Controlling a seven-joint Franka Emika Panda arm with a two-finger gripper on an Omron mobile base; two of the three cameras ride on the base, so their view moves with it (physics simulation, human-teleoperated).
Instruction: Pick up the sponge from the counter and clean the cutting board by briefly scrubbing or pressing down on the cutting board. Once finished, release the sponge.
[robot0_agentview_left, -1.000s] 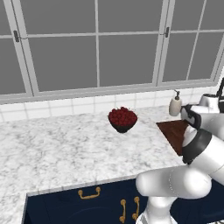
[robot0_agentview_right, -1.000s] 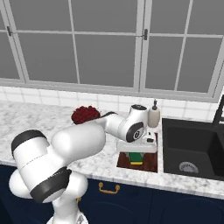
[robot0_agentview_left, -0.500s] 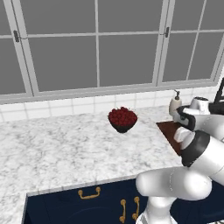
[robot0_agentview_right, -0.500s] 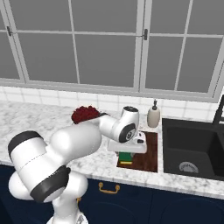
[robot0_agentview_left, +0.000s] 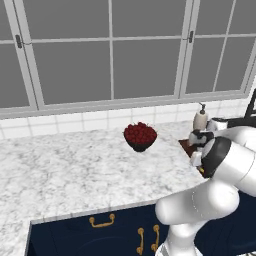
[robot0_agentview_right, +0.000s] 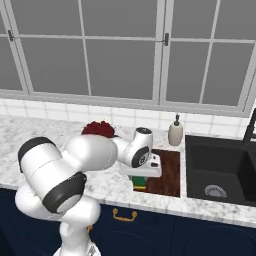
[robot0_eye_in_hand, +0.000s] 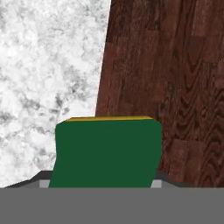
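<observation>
My gripper (robot0_agentview_right: 140, 178) is shut on the sponge (robot0_agentview_right: 140, 183), a dark green block with a yellow layer, and holds it down at the front left corner of the cutting board (robot0_agentview_right: 169, 172). In the hand view the sponge (robot0_eye_in_hand: 106, 151) sits between the two dark fingertips (robot0_eye_in_hand: 40, 177) and straddles the line where the reddish-brown cutting board (robot0_eye_in_hand: 175, 87) meets the marble counter (robot0_eye_in_hand: 48, 65). In the left base view the hand (robot0_agentview_left: 198, 152) hangs over a sliver of the cutting board (robot0_agentview_left: 185, 146), and the arm hides most of the board.
A black bowl of red fruit (robot0_agentview_left: 140, 136) stands left of the board, also behind the arm (robot0_agentview_right: 99, 129). A soap dispenser (robot0_agentview_right: 175, 133) stands at the back by the board. The dark sink (robot0_agentview_right: 220, 170) lies right of it. Windows run behind the counter.
The hand has slid the sponge leftward across the cutting board, from near its middle to its left edge. The grip has stayed the same.
</observation>
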